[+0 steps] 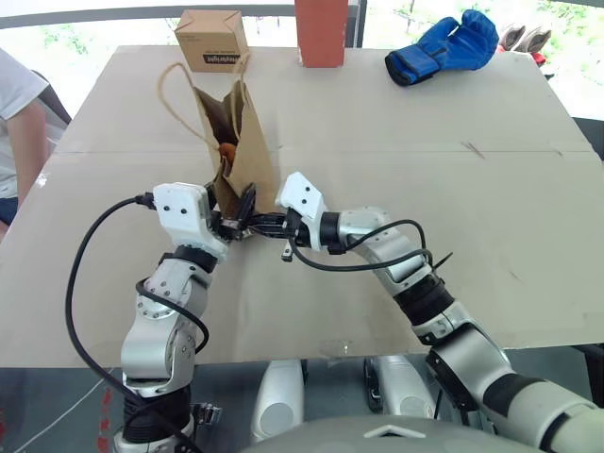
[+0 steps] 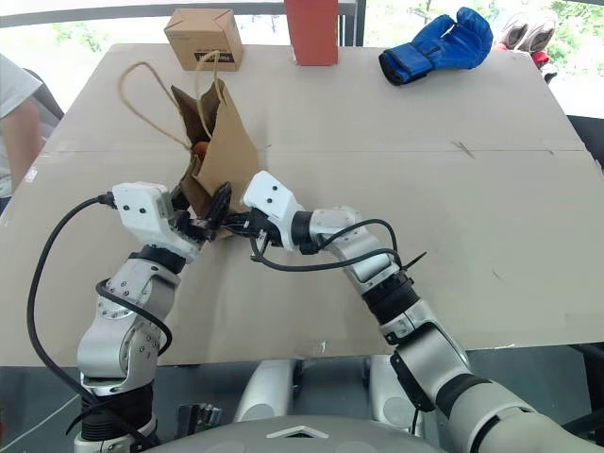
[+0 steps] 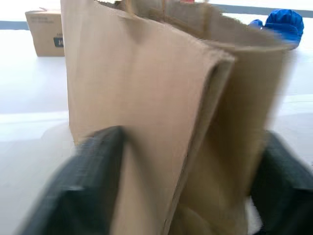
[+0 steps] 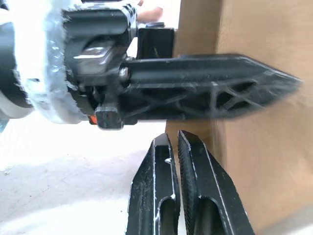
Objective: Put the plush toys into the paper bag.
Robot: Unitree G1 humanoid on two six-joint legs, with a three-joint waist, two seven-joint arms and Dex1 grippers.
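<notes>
Left eye view: the bag stands upright near the middle of the table, plain brown kraft, creased, mouth open, one thin loop handle arching off to the left. Something orange-red and a dark brown shape show inside the mouth; which toy cannot be told. The left gripper sits at the bag's lower edge, one black finger against the near wall. The right gripper points leftward at the bag's foot, just beside the left one. A small box stands behind the bag with dark print too small to read. A red block and a blue glove lie at the far edge. A person's arm shows at the left.

Left wrist view: the left fingers stand part-way open on either side of the bag's folded corner; whether they press it cannot be told. The box's print is cut off and unreadable.

Right wrist view: the right fingers are clenched together, nothing between them, near the bag's wall. The left gripper's black finger lies across that wall.
</notes>
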